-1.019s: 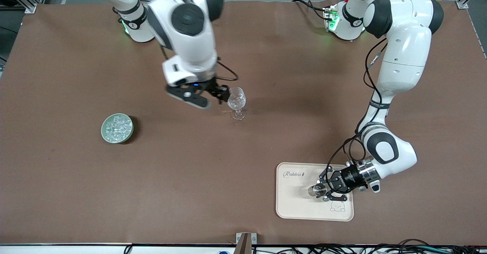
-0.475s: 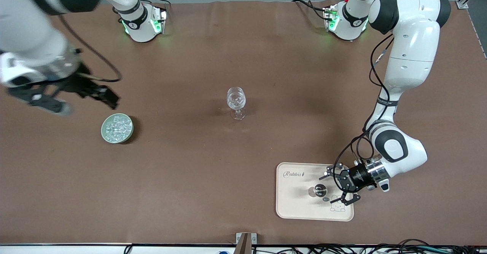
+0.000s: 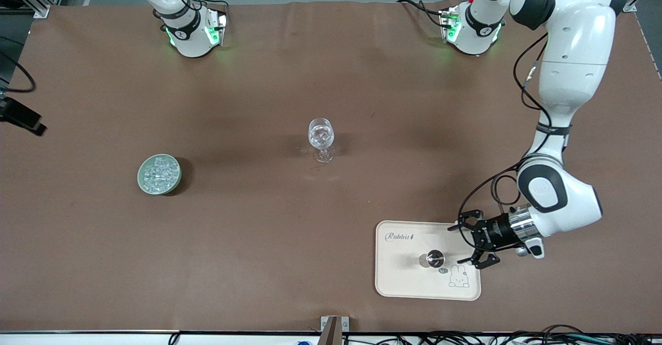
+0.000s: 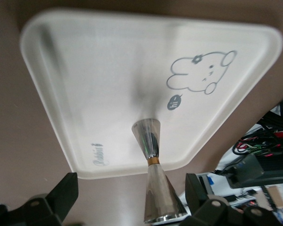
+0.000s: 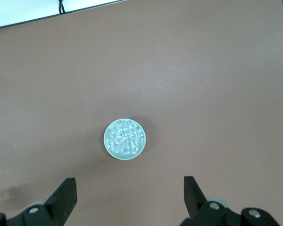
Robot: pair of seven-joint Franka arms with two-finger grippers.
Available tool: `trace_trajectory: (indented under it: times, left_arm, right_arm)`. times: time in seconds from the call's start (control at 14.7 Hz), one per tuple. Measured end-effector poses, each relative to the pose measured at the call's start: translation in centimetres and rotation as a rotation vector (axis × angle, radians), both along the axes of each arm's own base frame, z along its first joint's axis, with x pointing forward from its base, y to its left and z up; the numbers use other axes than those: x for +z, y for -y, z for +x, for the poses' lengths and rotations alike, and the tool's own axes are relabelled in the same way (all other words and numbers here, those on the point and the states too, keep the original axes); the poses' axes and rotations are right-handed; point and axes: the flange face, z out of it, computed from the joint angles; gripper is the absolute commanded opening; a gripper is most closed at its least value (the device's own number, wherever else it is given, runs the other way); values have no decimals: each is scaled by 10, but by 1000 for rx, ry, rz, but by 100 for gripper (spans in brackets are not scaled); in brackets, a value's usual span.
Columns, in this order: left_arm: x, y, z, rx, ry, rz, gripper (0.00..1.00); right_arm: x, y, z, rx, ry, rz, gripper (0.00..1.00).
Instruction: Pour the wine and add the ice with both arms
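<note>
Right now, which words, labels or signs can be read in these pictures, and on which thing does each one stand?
"Rabbit": brand word in script, printed on the cream tray near one corner.
"hi~": in a small dark speech bubble beside the rabbit drawing on that tray.
Small white lettering on the left arm's black wrist band: too small to read.
Wine glass, metal jigger, bowl of ice: no text visible.

Even overhead lighting; soft shadows on the tabletop (image 3: 258,241). Left wrist view slightly blurred; right wrist view sharp.
</note>
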Motion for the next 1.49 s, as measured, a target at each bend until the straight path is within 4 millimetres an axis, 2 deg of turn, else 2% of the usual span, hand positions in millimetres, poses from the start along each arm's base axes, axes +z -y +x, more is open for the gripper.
trace_trajectory:
  times: [0.14, 0.34, 0.54, 0.75, 1.02, 1.22, 1.49]
  left_arm:
    - [22, -15, -3, -96, -7, 72, 100]
    - [54, -45, -10, -236, 14, 127, 100]
    - [89, -58, -16, -404, 76, 244, 100]
    - [129, -51, -20, -538, 137, 392, 100]
    - [186, -26, -28, -783, 268, 553, 100]
    - [219, -15, -36, -978, 389, 579, 100]
    - [264, 0, -56, -1129, 456, 638, 100]
  right_arm:
    - [2, -2, -7, 5, 0, 3, 100]
    - [-2, -13, -4, 26, 14, 3, 100]
    - [-3, -18, -3, 33, 17, 16, 100]
    - [-4, -19, -3, 34, 17, 27, 100]
    - [-4, -19, -3, 34, 16, 30, 100]
    - [-5, -19, -3, 34, 15, 31, 100]
    - [-5, -19, -3, 35, 14, 32, 100]
